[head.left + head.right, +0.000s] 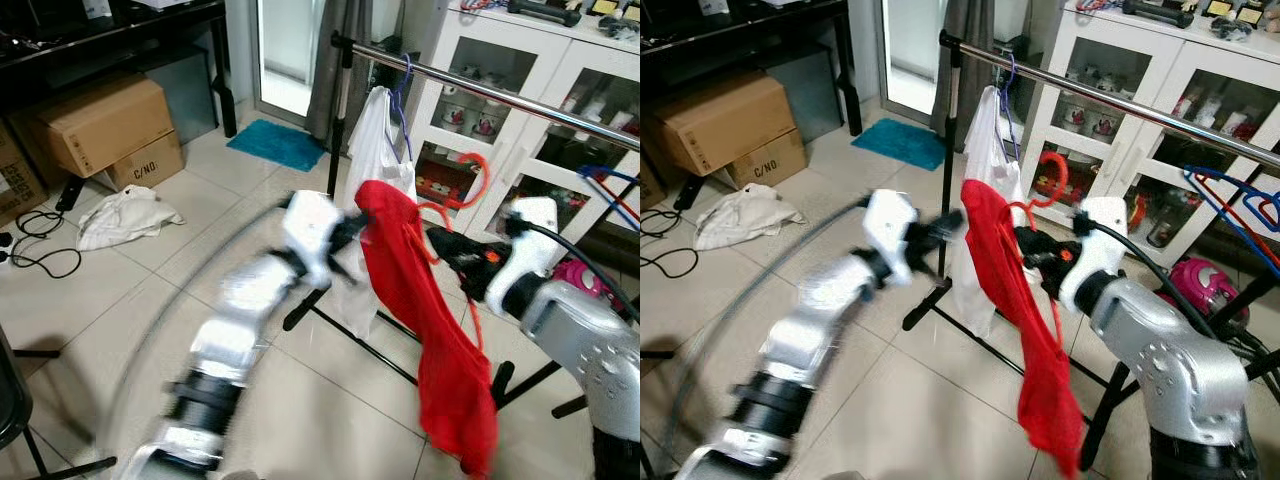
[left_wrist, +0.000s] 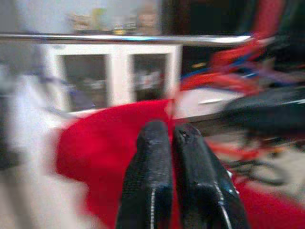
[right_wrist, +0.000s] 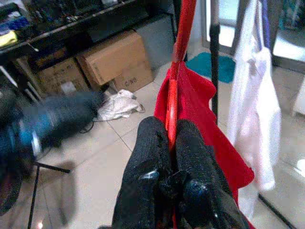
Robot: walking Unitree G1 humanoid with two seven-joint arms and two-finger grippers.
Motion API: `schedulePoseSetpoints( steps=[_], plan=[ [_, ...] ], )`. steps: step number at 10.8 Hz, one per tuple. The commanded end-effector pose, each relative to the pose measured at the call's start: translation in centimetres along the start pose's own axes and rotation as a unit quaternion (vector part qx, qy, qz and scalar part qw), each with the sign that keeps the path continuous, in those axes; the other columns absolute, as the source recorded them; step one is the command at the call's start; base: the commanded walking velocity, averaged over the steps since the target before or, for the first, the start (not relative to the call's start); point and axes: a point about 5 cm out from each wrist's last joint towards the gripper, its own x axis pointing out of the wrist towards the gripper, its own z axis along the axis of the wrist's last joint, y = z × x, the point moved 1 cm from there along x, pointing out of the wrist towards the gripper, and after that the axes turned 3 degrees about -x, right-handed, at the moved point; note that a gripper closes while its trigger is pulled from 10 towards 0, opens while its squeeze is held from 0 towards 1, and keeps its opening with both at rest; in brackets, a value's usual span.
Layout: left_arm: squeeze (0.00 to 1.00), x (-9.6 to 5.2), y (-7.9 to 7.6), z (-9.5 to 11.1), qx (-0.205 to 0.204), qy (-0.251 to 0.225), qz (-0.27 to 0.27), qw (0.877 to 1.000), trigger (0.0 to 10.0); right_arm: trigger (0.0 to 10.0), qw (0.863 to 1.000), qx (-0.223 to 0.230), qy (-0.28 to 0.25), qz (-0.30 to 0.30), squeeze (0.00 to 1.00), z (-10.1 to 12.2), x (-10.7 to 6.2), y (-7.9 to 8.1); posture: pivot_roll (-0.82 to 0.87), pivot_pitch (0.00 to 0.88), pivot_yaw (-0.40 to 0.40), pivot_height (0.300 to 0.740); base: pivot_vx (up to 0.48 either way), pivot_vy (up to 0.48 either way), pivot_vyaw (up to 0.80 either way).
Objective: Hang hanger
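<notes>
Right pincer (image 3: 172,143) clamps red hanger (image 3: 177,81); rail (image 1: 520,98) seemingly above.

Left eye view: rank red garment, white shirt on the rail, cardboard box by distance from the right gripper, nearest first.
1. Red garment: on the hanger held in the right gripper, hanging just to its left.
2. White shirt: on the rail, beyond the garment, up and left.
3. Cardboard box: far left, on the floor under the dark table.

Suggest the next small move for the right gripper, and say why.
Probably lift the red hanger up toward the rail: the right gripper is shut on it, its hook sits below the rail, and the red shirt hangs free.
</notes>
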Motion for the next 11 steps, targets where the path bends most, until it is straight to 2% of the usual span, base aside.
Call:
schedulePoseSetpoints(
  steps=[1,2,4,5,6,7,8,9,10,11],
  plan=[
    [1.0,1.3,-0.9,0.2,-0.019,0.005,-0.024,1.0,10.0,0.0,1.0,-0.01,-0.014,0.004,0.0,0.7,0.4,0.1,-0.03,0.0,-0.065,0.74,0.0,0.0,0.0],
    [1.0,2.6,-1.5,-0.3,-0.01,0.028,-0.016,0.999,10.0,0.0,1.0,-0.011,-0.017,0.015,0.0,0.9,1.1,0.4,-0.04,0.0,-0.058,0.74,0.0,0.0,0.0],
    [1.0,3.6,-1.7,-0.3,-0.007,0.05,0.013,0.999,10.0,0.0,0.999,-0.01,-0.022,0.027,0.0,1.1,1.8,0.9,-0.05,0.0,-0.054,0.74,0.0,0.0,0.0],
    [1.0,4.1,-1.5,-0.2,0.012,0.062,0.046,0.997,10.0,0.0,0.999,-0.008,-0.024,0.033,0.0,1.2,2.1,1.2,-0.04,0.0,-0.056,0.74,0.0,0.0,0.0],
    [1.0,4.4,-2.5,0.1,0.045,0.061,0.052,0.996,10.0,0.0,0.999,-0.009,-0.022,0.033,0.0,1.1,2.3,1.1,-0.05,0.0,-0.059,0.74,0.0,0.0,0.0],
    [0.39,4.1,-3.3,0.4,0.049,0.047,0.037,0.997,10.0,0.0,0.999,-0.008,-0.023,0.028,0.0,1.2,2.2,0.7,-0.05,0.0,-0.059,0.74,0.0,0.0,0.0],
    [0.0,3.1,-3.2,0.5,0.059,0.036,0.058,0.996,10.0,0.0,0.999,-0.009,-0.025,0.02,0.0,1.4,2.2,0.1,-0.05,0.0,-0.059,0.74,0.0,0.0,0.0],
    [0.33,2.4,-2.8,0.4,0.053,0.034,0.067,0.996,10.0,0.0,0.999,-0.012,-0.025,0.017,0.0,1.5,2.1,-0.2,-0.05,0.0,-0.059,0.74,0.0,0.0,0.0],
    [1.0,0.8,-1.8,0.5,0.037,0.018,0.053,0.998,10.0,0.0,0.999,-0.018,-0.026,0.012,0.0,1.7,1.7,-1.1,-0.04,0.0,-0.064,0.74,0.0,0.0,0.0],
    [1.0,-0.7,-0.7,1.0,0.047,0.008,0.038,0.998,10.0,0.0,0.999,-0.022,-0.028,0.032,0.0,1.9,1.1,-1.6,-0.04,0.0,-0.073,0.74,0.0,0.0,0.0]
  ],
)
